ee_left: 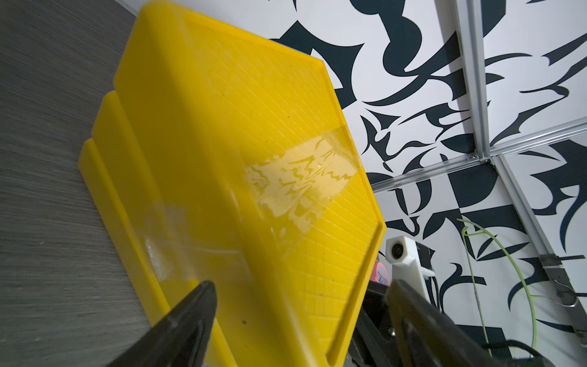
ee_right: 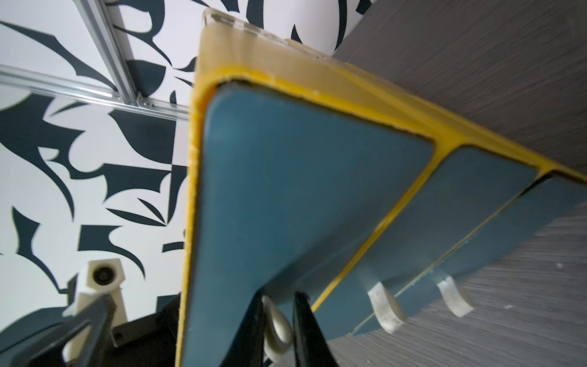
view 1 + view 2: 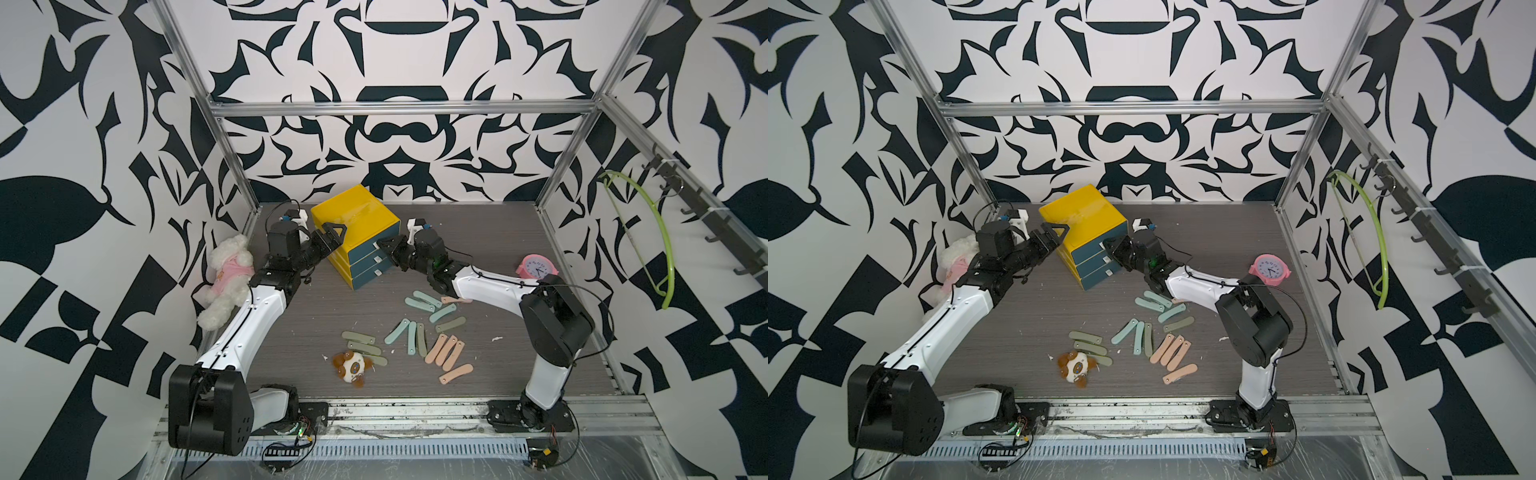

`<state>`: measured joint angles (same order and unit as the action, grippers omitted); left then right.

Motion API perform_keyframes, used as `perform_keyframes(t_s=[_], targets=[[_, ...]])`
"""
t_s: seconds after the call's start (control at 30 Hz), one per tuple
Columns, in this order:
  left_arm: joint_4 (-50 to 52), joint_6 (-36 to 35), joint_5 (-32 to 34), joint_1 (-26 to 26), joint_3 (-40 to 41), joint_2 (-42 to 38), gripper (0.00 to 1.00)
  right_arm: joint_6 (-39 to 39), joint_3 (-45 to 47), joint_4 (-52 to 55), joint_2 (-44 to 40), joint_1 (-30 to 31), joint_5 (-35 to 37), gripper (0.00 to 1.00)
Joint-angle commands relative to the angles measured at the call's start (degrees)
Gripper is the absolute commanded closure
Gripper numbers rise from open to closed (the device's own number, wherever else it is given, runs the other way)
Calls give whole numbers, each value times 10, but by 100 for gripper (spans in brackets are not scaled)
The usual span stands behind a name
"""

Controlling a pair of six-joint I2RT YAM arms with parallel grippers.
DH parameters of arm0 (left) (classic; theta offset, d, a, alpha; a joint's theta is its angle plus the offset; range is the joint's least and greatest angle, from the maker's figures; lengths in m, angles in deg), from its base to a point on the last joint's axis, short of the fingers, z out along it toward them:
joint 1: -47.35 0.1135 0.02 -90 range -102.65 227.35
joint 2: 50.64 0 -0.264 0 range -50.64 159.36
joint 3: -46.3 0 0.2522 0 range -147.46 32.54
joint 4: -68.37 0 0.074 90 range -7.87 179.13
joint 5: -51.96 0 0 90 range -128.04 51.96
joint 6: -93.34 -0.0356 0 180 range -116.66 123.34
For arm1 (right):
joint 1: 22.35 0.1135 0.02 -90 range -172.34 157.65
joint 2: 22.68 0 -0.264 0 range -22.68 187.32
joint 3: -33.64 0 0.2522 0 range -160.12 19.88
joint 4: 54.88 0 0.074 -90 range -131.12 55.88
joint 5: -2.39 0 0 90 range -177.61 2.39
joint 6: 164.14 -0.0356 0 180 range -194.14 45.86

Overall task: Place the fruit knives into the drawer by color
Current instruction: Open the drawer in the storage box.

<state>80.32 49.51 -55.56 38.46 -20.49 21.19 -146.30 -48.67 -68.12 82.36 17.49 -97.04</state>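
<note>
The drawer unit is a yellow cabinet [image 3: 353, 216] [image 3: 1084, 212] [image 1: 254, 127] with three blue drawer fronts, all pushed in. My right gripper [image 3: 384, 247] [image 3: 1111, 247] [image 2: 279, 298] is shut on the top drawer's white handle [image 2: 276, 321], against the top drawer front [image 2: 301, 178]. My left gripper [image 3: 332, 232] [image 3: 1054, 232] [image 1: 300, 286] is open, its fingers straddling the cabinet's upper front corner. The fruit knives lie loose on the table in front: teal ones [image 3: 424, 299], olive ones [image 3: 361, 345], peach ones [image 3: 446, 351].
A brown-and-white plush toy [image 3: 353, 365] lies beside the olive knives. At the left wall sits a white plush dog in pink [image 3: 226, 274], and at the right a pink clock [image 3: 538, 266]. A green hanger [image 3: 660, 232] hangs on the right wall rail. The lower drawers' handles [image 2: 386, 306] stick out.
</note>
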Motion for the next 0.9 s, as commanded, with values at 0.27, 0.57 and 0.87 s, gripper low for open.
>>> perform_keyframes(t_s=[0.27, 0.57, 0.87], targets=[[14, -14, 12, 2, -37, 43, 13, 8, -56, -44, 28, 2, -29, 100], [6, -8, 18, 2, -42, 61, 13, -9, 45, -82, -46, 3, -55, 100], [-14, 8, 8, 1, -42, 77, 14, 9, 133, -63, -142, 6, -59, 100]])
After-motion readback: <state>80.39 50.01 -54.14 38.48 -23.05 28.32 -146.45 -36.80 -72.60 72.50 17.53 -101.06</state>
